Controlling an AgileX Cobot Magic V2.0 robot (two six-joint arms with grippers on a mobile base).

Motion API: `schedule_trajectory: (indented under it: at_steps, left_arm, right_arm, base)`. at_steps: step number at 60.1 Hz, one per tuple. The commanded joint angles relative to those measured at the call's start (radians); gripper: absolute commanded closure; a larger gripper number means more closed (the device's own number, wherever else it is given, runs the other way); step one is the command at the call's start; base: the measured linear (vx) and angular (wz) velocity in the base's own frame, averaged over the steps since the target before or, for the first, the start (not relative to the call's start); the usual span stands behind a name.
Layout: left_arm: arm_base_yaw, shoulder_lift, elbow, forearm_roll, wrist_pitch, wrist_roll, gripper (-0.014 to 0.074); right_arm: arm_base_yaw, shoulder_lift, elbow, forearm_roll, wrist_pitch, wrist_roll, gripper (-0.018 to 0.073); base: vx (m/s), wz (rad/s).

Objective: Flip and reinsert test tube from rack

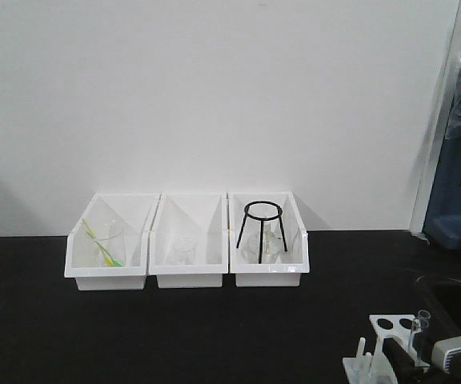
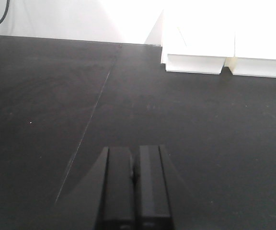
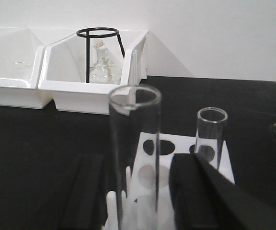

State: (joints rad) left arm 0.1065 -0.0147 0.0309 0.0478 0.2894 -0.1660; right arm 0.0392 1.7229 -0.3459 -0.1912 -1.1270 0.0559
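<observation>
**Black desk, white wall: right fingers open around a test tube at the rack**

On a black desk (image 1: 174,336) set against a plain white wall (image 1: 214,96), the right gripper (image 3: 137,184) has its dark fingers (image 3: 195,191) spread wide. The test tube (image 3: 134,143) stands upright between them, open rim up. A strip of white shows between the glass and the right-hand finger. The other finger stands clear of the glass too.

The tube rises beside the short pegs (image 3: 114,203) at the near edge of the rack (image 3: 176,165), and its lower end runs out of view. A second tube (image 3: 211,132) stands in a hole further along the top plate. The rack sits near the desk's front right corner.

The left gripper (image 2: 133,184) hangs over bare desk, its fingers pressed together with nothing between them.

Three white bins (image 1: 186,276) line the desk's back edge. The right one holds a black tripod stand (image 1: 262,212) and a glass flask (image 3: 99,67).
</observation>
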Motion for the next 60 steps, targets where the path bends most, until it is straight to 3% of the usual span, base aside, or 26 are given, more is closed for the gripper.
schedule_trajectory:
  at_steps: [1,8,21,30,45,60]
  left_arm:
    - [-0.007,-0.003,0.002,-0.004,-0.088,0.0,0.0603]
    - [-0.007,-0.003,0.002,-0.004,-0.088,0.0,0.0603]
    - [-0.007,-0.003,0.002,-0.004,-0.088,0.0,0.0603]
    - [-0.007,-0.003,0.002,-0.004,-0.088,0.0,0.0603]
    - [-0.007,-0.003,0.002,-0.004,-0.088,0.0,0.0603]
    - [-0.007,-0.003,0.002,-0.004,-0.088,0.0,0.0603]
  right_arm:
    - [-0.006,-0.03,-0.021,-0.006,-0.214,-0.021,0.039]
    - [-0.006,-0.03,-0.021,-0.009,-0.214,-0.018,0.0573]
    - [-0.006,-0.052,-0.021,-0.004,-0.213,-0.01,0.0572]
    - [-0.006,-0.18,-0.021,0.014,-0.136,0.015,0.0571]
    - [-0.006,-0.537,-0.176,0.036,0.36,0.095,0.0571]
    - [-0.006,-0.699,-0.411,0.016,0.82,0.064,0.0571]
  base:
    - [0.0,0.0]
    - [0.0,0.0]
    - [0.0,0.0]
    - [0.0,0.0]
    - [0.0,0.0]
    - [0.0,0.0]
